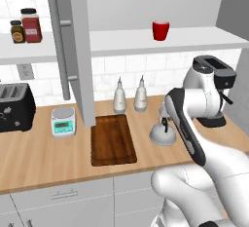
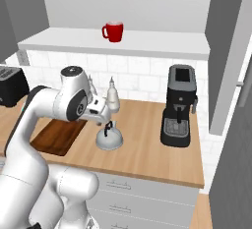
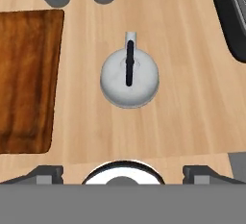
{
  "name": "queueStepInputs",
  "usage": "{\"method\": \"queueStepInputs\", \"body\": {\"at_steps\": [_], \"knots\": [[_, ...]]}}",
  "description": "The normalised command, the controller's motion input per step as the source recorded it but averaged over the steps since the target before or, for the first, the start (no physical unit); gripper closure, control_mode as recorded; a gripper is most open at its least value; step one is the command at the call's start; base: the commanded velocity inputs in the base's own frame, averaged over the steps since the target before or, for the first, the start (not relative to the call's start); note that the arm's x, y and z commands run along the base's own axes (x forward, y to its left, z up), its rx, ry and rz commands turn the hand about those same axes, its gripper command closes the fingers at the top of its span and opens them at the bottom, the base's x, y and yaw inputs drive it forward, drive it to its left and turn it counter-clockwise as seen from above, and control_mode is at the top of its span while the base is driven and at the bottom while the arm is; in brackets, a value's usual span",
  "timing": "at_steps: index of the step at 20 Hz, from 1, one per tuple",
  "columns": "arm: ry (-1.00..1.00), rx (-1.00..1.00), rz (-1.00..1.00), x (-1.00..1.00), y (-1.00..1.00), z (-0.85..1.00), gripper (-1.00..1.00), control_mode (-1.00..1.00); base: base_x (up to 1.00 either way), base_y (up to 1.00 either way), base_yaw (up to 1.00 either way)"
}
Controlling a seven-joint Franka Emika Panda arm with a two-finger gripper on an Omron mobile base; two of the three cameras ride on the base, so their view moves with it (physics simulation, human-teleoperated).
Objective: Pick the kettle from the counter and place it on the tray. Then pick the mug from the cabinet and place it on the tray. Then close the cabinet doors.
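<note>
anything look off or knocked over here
Nothing stands out. The kettle sits upright on the counter, apart from the tray, with nothing spilled around it. The mug stands upright on the cabinet shelf, and the two bottles stand straight behind the tray.

No readable text, brand or number anywhere. Scale (image 1: 63,122), at 9 o'clock from the tray (image 1: 113,140): teal display panel, marks too small to read. Two jars (image 1: 26,25) on the shelf: labels are blurred colour patches. Coffee machine (image 2: 179,106): dark top screen blank.
</note>
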Motion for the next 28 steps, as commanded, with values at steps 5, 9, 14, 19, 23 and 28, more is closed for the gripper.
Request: {"method": "queueStepInputs", "body": {"at_steps": [5,9,14,19,23,28], "knots": [[0.02,0.0,0.0,0.31,-0.09,-0.32,-1.0,-1.0,0.0,0.0,0.0],[0.05,0.0,0.0,0.34,-0.03,-0.38,-1.0,-1.0,0.0,0.0,0.0],[0.04,0.0,0.0,0.37,-0.05,-0.32,-1.0,-1.0,0.0,0.0,0.0],[0.04,0.0,0.0,0.37,-0.07,-0.32,-1.0,-1.0,0.0,0.0,0.0],[0.05,0.0,0.0,0.39,-0.02,-0.31,-1.0,-1.0,0.0,0.0,0.0],[0.01,0.0,0.0,0.39,-0.04,-0.24,-1.0,-1.0,0.0,0.0,0.0]]}}
